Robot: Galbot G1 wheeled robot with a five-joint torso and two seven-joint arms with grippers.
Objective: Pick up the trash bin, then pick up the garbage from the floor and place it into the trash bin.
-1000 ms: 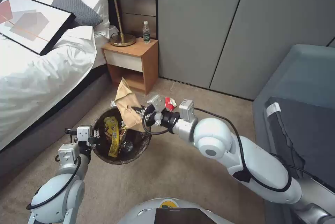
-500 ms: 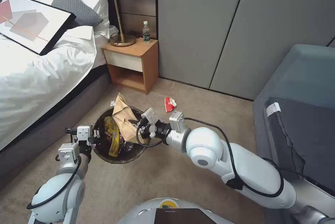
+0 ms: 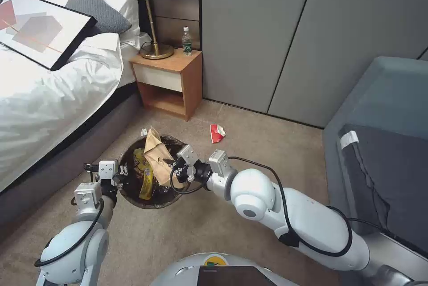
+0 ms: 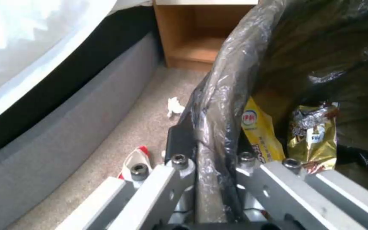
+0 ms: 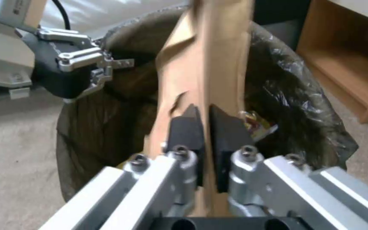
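The trash bin [image 3: 154, 206], lined with a dark crinkled bag, hangs just above the carpet. My left gripper [image 3: 121, 173] is shut on the bin's left rim [image 4: 231, 64], with the bag fold pinched between its fingers. My right gripper [image 3: 170, 163] is shut on a brown paper scrap [image 3: 156, 154] that stands up over the bin's mouth, its lower end inside. In the right wrist view the black pads [image 5: 184, 127] clamp the paper [image 5: 205, 64]. Yellow snack wrappers [image 4: 258, 127] lie in the bin. A crushed red-and-white cup [image 3: 217, 132] sits on the floor beyond it.
The bed [image 3: 53, 99] runs along the left and a wooden nightstand [image 3: 169, 76] with a lamp and a bottle [image 3: 187, 41] stands behind the bin. A grey sofa [image 3: 383, 143] fills the right. A white tissue [image 4: 174, 106] and another red-and-white cup [image 4: 135, 159] lie on the carpet near the bed base.
My right gripper has come down and toward me with the brown paper, from above the rim to inside the bin's mouth. The left gripper and the bin have stayed put.
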